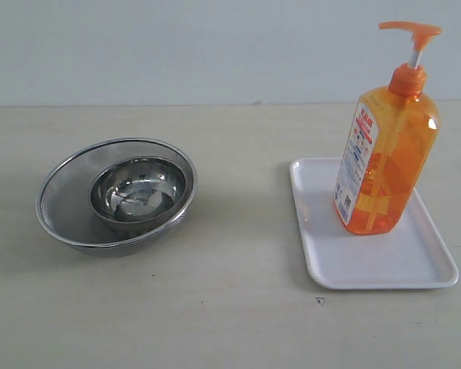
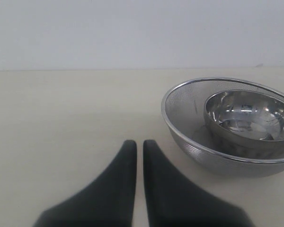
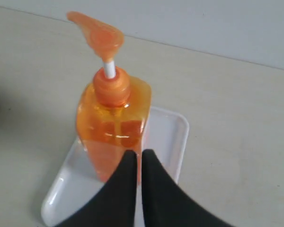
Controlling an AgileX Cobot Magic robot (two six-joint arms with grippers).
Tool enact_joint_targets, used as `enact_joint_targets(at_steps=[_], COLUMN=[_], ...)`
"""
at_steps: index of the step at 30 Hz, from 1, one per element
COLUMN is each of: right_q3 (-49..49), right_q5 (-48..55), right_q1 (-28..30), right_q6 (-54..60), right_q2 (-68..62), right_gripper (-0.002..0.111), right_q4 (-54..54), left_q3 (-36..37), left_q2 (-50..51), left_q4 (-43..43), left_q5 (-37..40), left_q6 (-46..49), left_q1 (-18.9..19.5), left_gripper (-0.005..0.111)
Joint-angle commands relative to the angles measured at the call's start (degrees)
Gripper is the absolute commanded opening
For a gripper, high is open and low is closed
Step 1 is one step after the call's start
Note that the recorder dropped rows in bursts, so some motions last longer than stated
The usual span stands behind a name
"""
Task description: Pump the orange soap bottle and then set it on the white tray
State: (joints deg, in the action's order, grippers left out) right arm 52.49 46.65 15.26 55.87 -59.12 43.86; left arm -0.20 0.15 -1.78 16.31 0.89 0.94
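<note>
Left pincer (image 2: 139, 143) and right pincer (image 3: 138, 153) are pinched closed, empty; the orange soap bottle (image 1: 386, 146) stands on the white tray (image 1: 384, 265), so placing looks done

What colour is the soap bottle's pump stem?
White stem, clearest in right wrist view.

Bright even light, faint shadows, glare in steel bowl (image 1: 138, 192) — wrist views soft

Right of frame, the tall translucent orange plastic soap bottle (image 1: 384, 165) and the flat white rectangular tray (image 1: 388, 263) look smooth and glossy; left, the round steel bowl (image 1: 138, 188) is mirror-bright, its fine-woven metal mesh strainer (image 1: 63, 196) duller, the pale tabletop (image 1: 230, 315) matt.
</note>
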Motion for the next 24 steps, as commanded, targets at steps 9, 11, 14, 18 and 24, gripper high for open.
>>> enact_joint_targets(at_steps=[9,11,14,18,24], right_q3=[0.2,0.2,0.1,0.1,0.1], right_q5=[6.5,7.4,9.4,9.6,11.6], right_q1=[0.0,0.0,0.0,0.0,0.0], right_q6=[1.3,1.6,1.9,1.4,0.6], right_q2=[1.3,1.3,1.3,1.3,1.2], right_gripper=[0.000,0.000,0.000,0.000,0.000], right_q4=[3.6,3.6,3.7,3.7,1.8], left_q3=[0.2,0.2,0.2,0.2,0.2], left_q2=[-0.2,-0.2,-0.2,-0.2,-0.2], left_q4=[-0.5,-0.5,-0.5,-0.5,-0.5], left_q5=[-0.2,-0.2,-0.2,-0.2,-0.2], left_q6=[0.2,0.2,0.2,0.2,0.2], left_q1=[0.2,0.2,0.2,0.2,0.2], left_gripper=[0.005,0.005,0.005,0.005,0.005])
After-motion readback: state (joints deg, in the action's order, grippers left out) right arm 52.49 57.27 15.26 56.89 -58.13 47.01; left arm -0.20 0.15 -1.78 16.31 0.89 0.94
